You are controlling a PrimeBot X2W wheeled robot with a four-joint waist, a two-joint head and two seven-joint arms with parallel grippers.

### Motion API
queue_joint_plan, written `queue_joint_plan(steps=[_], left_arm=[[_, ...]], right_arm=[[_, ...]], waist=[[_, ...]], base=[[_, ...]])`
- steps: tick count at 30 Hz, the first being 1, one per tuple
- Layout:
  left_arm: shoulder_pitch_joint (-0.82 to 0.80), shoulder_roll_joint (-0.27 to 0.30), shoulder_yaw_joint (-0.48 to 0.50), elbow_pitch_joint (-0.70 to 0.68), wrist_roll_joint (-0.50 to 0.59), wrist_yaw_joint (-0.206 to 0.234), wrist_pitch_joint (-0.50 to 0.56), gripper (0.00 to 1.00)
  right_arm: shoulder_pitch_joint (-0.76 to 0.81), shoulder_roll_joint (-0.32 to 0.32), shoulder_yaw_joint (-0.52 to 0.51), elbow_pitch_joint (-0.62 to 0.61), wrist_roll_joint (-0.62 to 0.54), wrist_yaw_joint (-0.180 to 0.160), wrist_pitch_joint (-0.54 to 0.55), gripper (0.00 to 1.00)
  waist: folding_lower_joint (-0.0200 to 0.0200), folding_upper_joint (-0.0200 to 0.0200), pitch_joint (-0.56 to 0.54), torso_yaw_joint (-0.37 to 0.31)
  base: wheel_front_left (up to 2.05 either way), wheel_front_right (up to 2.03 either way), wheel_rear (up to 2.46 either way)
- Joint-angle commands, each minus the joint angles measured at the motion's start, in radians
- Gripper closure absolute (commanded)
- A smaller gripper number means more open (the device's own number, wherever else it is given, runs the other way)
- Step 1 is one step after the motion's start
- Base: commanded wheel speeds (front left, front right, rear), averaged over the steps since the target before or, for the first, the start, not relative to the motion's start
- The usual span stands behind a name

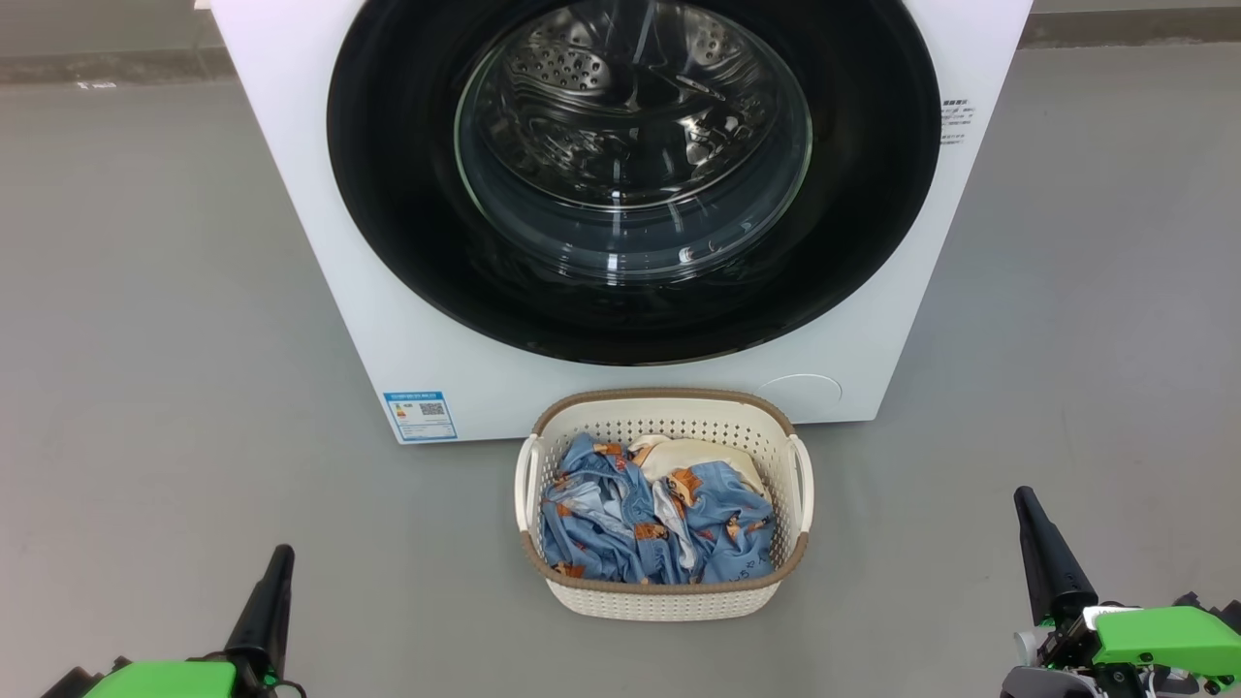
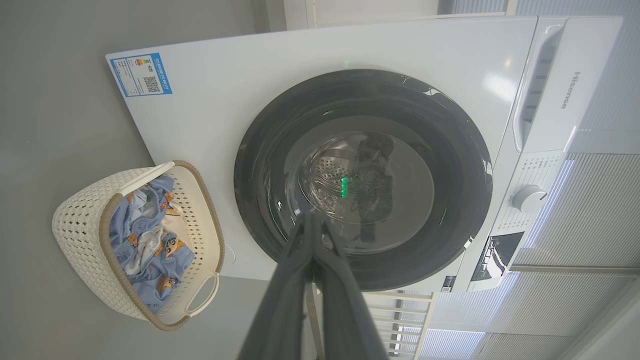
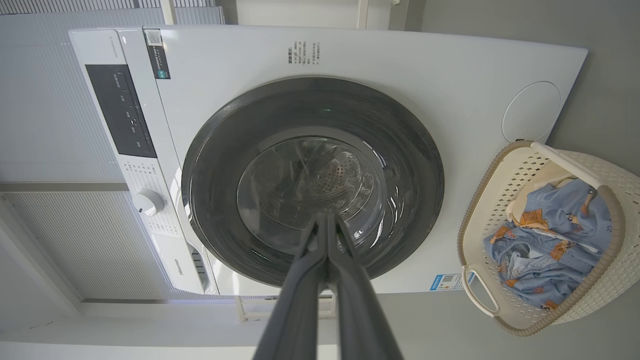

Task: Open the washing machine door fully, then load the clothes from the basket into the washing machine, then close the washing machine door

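Grey smooth floor (image 1: 145, 339) with one white washing machine (image 1: 388, 320) standing on it, its door closed.
Pale ribbed wall panels (image 2: 590, 210) show past the machine in the wrist views. Counted: one washing machine door (image 1: 407, 194), shut, at the upper middle of the head view; one basket (image 1: 669, 601) on the floor at the lower middle, just in front of the machine; one heap of clothes (image 1: 620, 533) inside the basket; one blue label (image 1: 420, 415) at the machine's lower left corner; one round knob (image 2: 527, 198). Two claws: the left claw (image 1: 281, 557) at lower left and the right claw (image 1: 1026, 499) at lower right, both clenched on nothing, well apart from the basket.
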Motion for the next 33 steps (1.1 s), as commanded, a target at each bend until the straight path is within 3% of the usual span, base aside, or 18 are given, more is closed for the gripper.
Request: queue_joint_plan(steps=[1, 25, 26, 33], left_arm=[[-0.042, 0.017, 0.033, -0.019, -0.007, -0.003, 0.003, 1.0], [-0.042, 0.017, 0.033, -0.019, -0.007, -0.003, 0.003, 1.0], [0.0, 0.0, 0.0, 0.0, 0.0, 0.0, 0.0, 0.0], [0.015, -0.012, -0.008, 0.02, -0.003, 0.0, -0.01, 0.0]], right_arm=[[-0.029, -0.004, 0.023, -0.025, -0.004, 0.002, 0.008, 1.0], [-0.029, -0.004, 0.023, -0.025, -0.004, 0.002, 0.008, 1.0], [0.0, 0.0, 0.0, 0.0, 0.0, 0.0, 0.0, 0.0], [0.004, 0.007, 0.007, 0.027, -0.002, 0.0, -0.007, 0.0]], waist=[[0.0, 0.0, 0.0, 0.0], [0.0, 0.0, 0.0, 0.0], [0.0, 0.0, 0.0, 0.0], [0.0006, 0.0, 0.001, 0.0]], base=[[0.0, 0.0, 0.0], [0.0, 0.0, 0.0], [0.0, 0.0, 0.0], [0.0, 0.0, 0.0]])
